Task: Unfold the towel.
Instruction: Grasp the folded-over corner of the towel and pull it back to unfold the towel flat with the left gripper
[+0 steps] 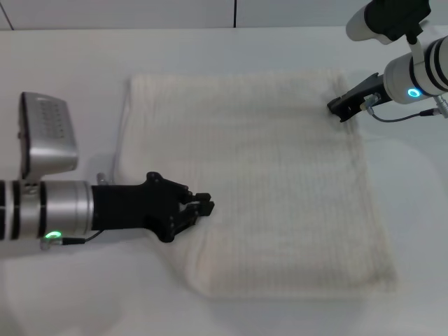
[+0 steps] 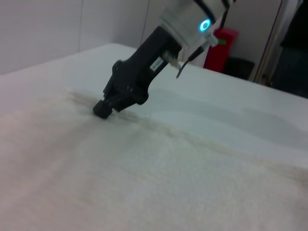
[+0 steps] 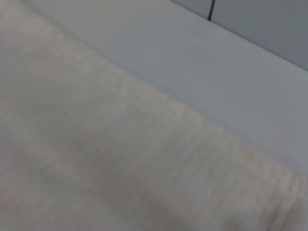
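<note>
The towel (image 1: 266,182) is a large cream-white ribbed cloth lying spread almost flat on the white table; it also fills the left wrist view (image 2: 120,183) and the right wrist view (image 3: 96,144). My left gripper (image 1: 202,206) lies low over the towel's left part, its black fingers closed together on the cloth there. My right gripper (image 1: 341,108) is down at the towel's far-right corner, shut with its tip on the hem; it also shows in the left wrist view (image 2: 102,109). The towel's near-left corner looks slightly drawn in.
The white table (image 1: 70,84) runs out on all sides of the towel. A silver block on my left arm (image 1: 45,133) sits over the table's left side. A red object (image 2: 220,48) and dark shapes stand beyond the table's right edge.
</note>
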Motion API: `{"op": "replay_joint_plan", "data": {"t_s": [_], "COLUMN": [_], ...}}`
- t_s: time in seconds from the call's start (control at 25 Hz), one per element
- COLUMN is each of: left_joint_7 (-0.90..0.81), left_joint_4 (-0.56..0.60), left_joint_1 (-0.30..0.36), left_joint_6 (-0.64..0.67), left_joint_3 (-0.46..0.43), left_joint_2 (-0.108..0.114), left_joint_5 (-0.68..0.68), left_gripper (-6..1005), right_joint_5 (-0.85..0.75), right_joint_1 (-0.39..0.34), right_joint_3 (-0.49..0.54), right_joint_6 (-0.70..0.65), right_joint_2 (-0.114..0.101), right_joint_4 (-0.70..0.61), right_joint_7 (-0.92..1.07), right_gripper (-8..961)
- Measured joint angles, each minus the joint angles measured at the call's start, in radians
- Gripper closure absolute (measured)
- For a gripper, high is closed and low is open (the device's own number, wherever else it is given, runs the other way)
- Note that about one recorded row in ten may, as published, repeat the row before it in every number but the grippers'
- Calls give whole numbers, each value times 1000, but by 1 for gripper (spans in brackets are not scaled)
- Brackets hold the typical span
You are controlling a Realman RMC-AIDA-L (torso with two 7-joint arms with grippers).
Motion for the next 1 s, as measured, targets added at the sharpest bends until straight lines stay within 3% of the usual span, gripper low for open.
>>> {"op": "replay_joint_plan", "data": {"t_s": [0.28,0.52,0.68,1.0], "left_joint_7": [9,72,95,96], "left_joint_4": [79,82,75,72], "left_joint_1": [92,149,167,172], "left_joint_6": [87,207,236,233], "left_joint_3": [-16,-116,-168,-171], "left_joint_2": [4,5,6,6], "left_joint_5": [-30,-32,-30,-23], "left_gripper": [910,909,909,910], "right_joint_5": [0,0,0,-1], "right_joint_1": [-3,-4,-4,-2], "right_joint_3": [0,0,0,0], "right_joint_6": [0,-3,-5,-8], "right_joint_2": [0,0,0,0], "right_joint_4": [-1,-2,-3,-4], "right_joint_7": [1,2,1,-1], "right_gripper": [956,956,956,956]}}
